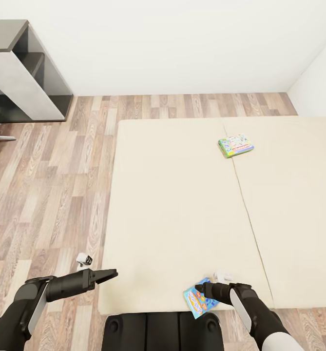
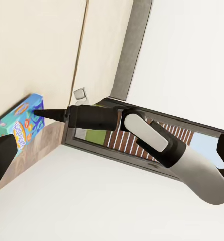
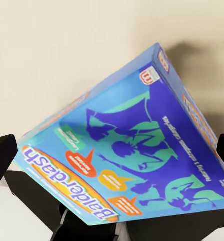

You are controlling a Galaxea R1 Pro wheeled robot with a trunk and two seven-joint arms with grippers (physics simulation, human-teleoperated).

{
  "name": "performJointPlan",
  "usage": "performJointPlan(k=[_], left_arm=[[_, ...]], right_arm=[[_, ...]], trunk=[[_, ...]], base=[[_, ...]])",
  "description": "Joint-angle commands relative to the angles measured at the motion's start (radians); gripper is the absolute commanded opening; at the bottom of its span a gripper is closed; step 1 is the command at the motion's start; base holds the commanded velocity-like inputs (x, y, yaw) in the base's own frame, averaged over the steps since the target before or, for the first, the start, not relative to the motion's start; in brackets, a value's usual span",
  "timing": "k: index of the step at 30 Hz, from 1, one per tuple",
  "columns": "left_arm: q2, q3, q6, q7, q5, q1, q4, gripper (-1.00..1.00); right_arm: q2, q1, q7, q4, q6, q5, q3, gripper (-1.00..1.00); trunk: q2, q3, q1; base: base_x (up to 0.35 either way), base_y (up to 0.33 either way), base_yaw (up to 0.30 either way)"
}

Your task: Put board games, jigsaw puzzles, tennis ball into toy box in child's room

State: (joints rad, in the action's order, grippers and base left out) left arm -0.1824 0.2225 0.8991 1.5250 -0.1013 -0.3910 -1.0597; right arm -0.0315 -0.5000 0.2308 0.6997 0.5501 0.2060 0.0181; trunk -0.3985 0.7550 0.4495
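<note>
On the bed's beige mattress [image 1: 182, 204], a green-edged board game [image 1: 236, 145] lies flat at the far right, beside the centre seam. A light blue board game [image 1: 200, 298] [image 2: 20, 125] [image 3: 127, 150] is tilted over the mattress's near edge. My right gripper [image 1: 201, 287] [image 2: 36, 113] is shut on it, with a finger at each side of the box in the right wrist view. My left gripper [image 1: 111, 274] hangs open over the floor by the bed's near left corner, holding nothing.
Wood-plank floor [image 1: 50, 195] runs along the bed's left side and behind it to the white wall. A dark grey desk with a white panel [image 1: 21, 73] stands at the far left. My base [image 1: 163, 331] sits against the bed's near edge.
</note>
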Motion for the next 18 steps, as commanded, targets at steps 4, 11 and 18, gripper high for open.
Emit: performJointPlan(k=[4, 11, 18], left_arm=[[0.000, 0.000, 0.011, 0.004, 0.000, 0.000, 0.000, 1.00], [0.000, 0.000, 0.011, 0.003, 0.000, 0.000, 0.000, 1.00], [0.000, 0.000, 0.011, 0.004, 0.000, 0.000, 0.000, 1.00]], right_arm=[[-0.001, 0.000, -0.001, 0.001, 0.005, 0.006, 0.002, 1.00], [-0.001, 0.000, -0.001, 0.001, 0.005, 0.006, 0.002, 1.00], [-0.001, 0.000, -0.001, 0.001, 0.005, 0.006, 0.002, 1.00]], trunk=[[-0.001, 0.001, 0.001], [-0.001, 0.001, 0.001], [-0.001, 0.001, 0.001]], base=[[0.000, 0.041, 0.000], [0.000, 0.039, 0.000], [0.000, 0.096, 0.000]])
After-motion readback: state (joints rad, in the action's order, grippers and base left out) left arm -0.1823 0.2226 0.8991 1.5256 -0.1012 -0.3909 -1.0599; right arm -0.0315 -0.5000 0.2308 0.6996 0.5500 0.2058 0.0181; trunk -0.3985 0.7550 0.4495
